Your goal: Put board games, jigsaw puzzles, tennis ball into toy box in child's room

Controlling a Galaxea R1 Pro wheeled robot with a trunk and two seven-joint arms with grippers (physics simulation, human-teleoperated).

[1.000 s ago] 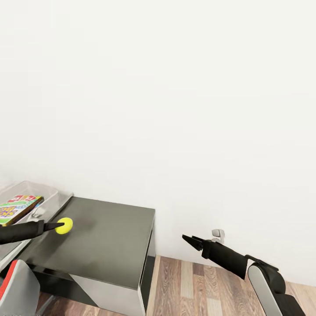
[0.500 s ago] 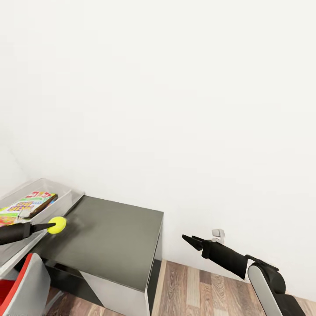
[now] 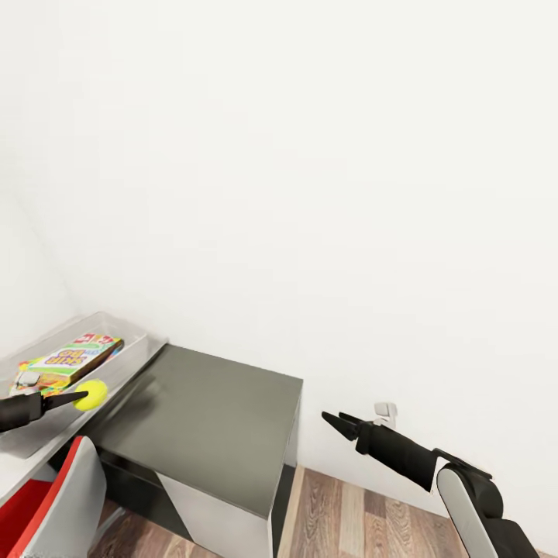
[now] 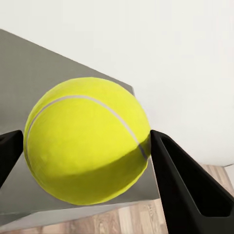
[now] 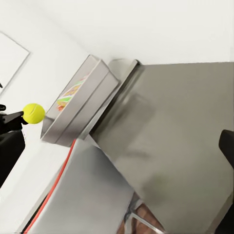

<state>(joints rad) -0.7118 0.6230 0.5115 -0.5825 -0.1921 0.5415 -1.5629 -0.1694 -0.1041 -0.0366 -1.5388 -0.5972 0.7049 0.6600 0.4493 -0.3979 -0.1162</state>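
Note:
My left gripper (image 3: 77,397) is shut on the yellow-green tennis ball (image 3: 92,394), which also appears large between the two black fingers (image 4: 181,181) in the left wrist view. The ball hangs at the near wall of the light grey toy box (image 3: 133,358), over the end that meets the dark grey lower section of the table (image 3: 209,418). A green-white Skip-Bo board game (image 3: 74,358) lies in the toy box, with a colourful edge under it. My right gripper (image 3: 335,422) is open and holds nothing, out over the floor to the right of the table.
A grey chair with red trim (image 3: 58,504) stands at the lower left, in front of the table. The white wall (image 3: 310,194) runs right behind the table. A small light grey part of my right arm shows near my right gripper, above the wood-plank floor (image 3: 349,519).
The view has panned left. My left gripper has carried the ball from above the dark table section to the toy box's near wall. The right arm has held still.

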